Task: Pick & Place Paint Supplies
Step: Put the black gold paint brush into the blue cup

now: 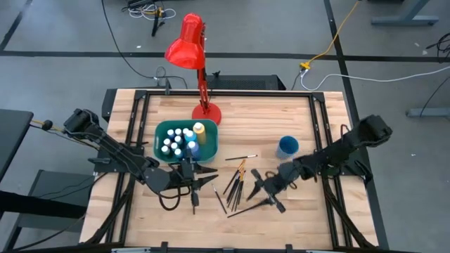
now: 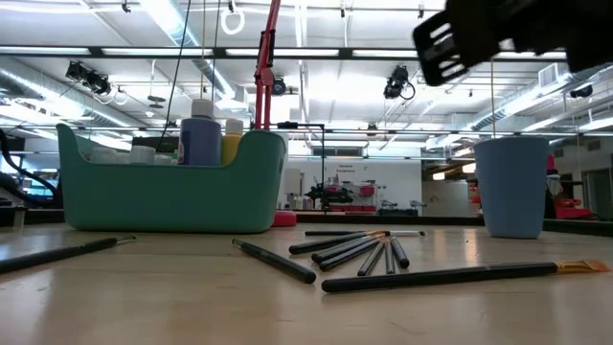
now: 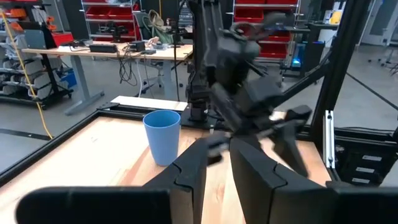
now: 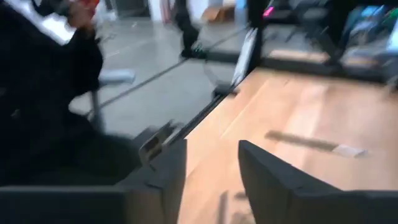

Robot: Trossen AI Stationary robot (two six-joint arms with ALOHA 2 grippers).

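Wooden table [image 1: 140, 232], brushes [image 1: 236, 184] mid-table, bare front edge

Both arms reach in toward the table's middle.
Left arm comes from the left edge, elbow bent, left gripper [image 1: 200, 177] fingers [image 3: 189, 180] a narrow gap apart, nothing seen between them. Right arm stretches from the right edge, right gripper [image 1: 261, 184] fingers [image 4: 264, 171] parted, empty.

Bin [image 1: 160, 131] left of frame centre, bottles [image 1: 179, 140] inside; lamp [image 1: 199, 70] just above it. Brushes [image 1: 238, 184] scattered lower centre. Cup [image 1: 287, 146] right of centre, above the brushes.
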